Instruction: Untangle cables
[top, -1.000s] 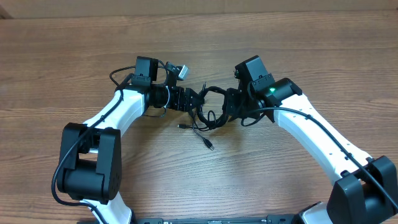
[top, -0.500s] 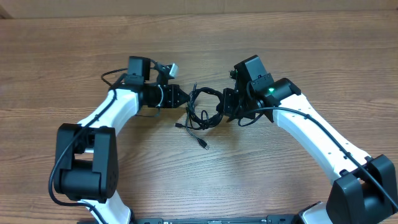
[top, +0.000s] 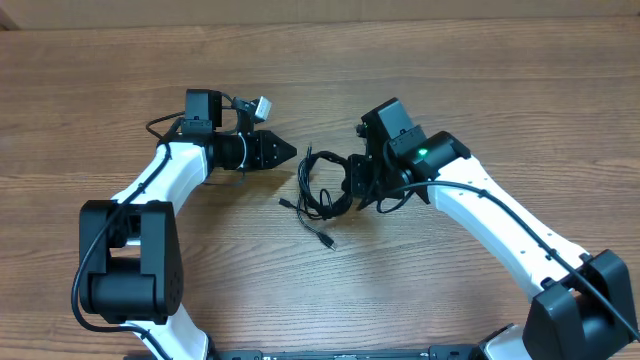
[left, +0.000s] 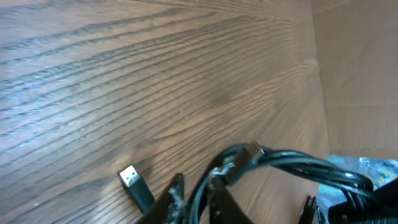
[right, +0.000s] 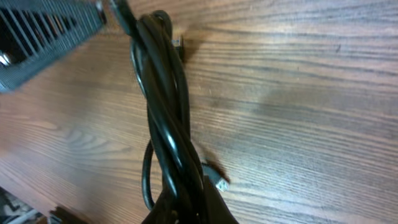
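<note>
glossy looped cables (top: 320, 188), wood table (top: 480, 80), right fingers (top: 352, 180) clamping them, left fingers (top: 283, 152) clear of them

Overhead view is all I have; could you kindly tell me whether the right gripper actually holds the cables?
Observer: Yes. In the right wrist view the cables run out as one twisted bundle from between the fingers of the right gripper.
Operator: Thank you. Is any plug lying free?
Observer: In the left wrist view one silver-tipped plug lies flat on the table, off to the side of the bundle.
Operator: And the left gripper?
Observer: The left gripper sits a short way clear of the cables and grips none of them.
</note>
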